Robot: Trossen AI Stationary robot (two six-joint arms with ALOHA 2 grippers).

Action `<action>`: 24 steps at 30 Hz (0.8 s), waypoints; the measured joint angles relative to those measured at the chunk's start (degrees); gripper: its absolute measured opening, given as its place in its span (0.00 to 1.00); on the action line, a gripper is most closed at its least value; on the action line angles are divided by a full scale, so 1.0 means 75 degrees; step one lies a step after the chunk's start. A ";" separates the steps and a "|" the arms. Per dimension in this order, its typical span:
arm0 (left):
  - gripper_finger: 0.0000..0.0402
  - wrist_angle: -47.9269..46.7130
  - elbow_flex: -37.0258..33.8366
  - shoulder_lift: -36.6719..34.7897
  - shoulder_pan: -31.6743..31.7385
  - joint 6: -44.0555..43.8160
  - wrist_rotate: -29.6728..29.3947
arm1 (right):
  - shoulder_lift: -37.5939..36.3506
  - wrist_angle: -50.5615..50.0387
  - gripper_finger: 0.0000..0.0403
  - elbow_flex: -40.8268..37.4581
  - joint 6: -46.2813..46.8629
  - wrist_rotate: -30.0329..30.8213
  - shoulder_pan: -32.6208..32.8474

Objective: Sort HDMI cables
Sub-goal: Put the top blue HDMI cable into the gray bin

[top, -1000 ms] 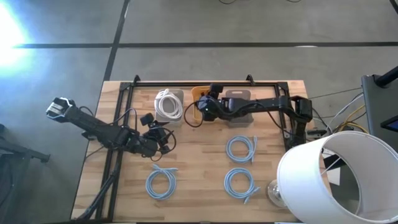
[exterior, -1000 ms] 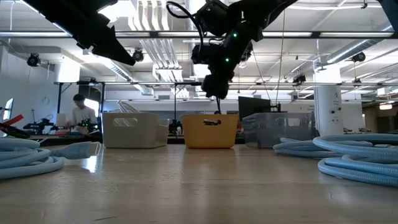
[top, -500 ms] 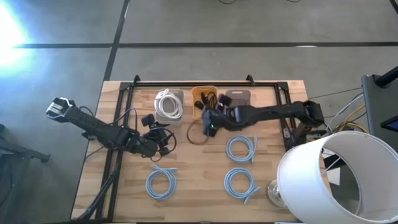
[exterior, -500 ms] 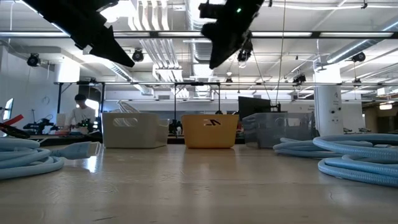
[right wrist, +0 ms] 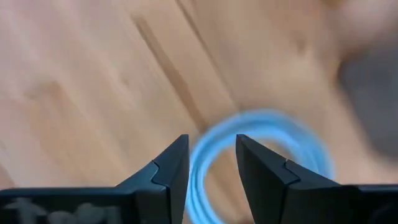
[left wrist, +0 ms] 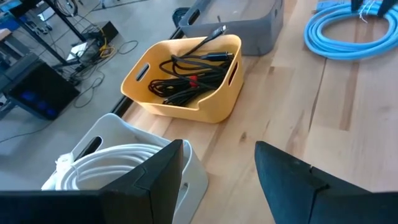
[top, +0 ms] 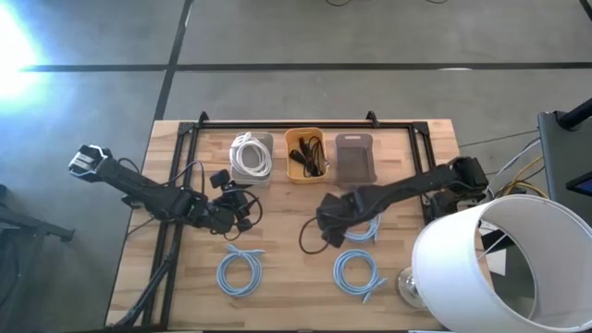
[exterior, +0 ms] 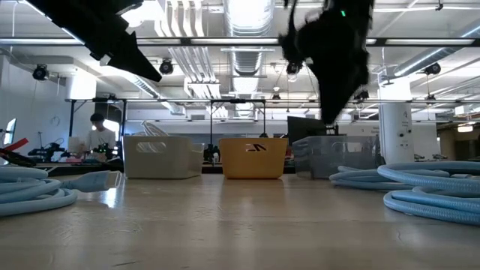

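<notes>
Only R wrist view shows right pincer [right wrist: 210,168] open over blue coil [right wrist: 261,162]

overhead, table-level, two wrist cameras

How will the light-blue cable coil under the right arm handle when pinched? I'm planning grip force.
The light-blue coil is thin looped cord, so it is probably light and floppy, sagging from a one-sided pinch. It looks loosely bundled, so loops may splay. The right pincer, open, hovers beside it; the left pincer waits, open.
</notes>
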 joint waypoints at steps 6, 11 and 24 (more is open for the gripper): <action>0.51 -0.0002 -0.0012 0.0000 0.0000 -0.0201 0.0002 | 0.0007 0.0464 0.30 -0.1107 0.1354 -0.0768 0.0014; 0.51 -0.0002 -0.0012 0.0000 0.0000 -0.0211 0.0002 | 0.0007 0.1732 0.30 -0.1884 0.1680 -0.1031 0.0009; 0.51 0.0001 -0.0012 0.0000 0.0001 -0.0258 0.0002 | -0.0005 0.4211 0.31 -0.2849 0.0964 -0.0920 0.0008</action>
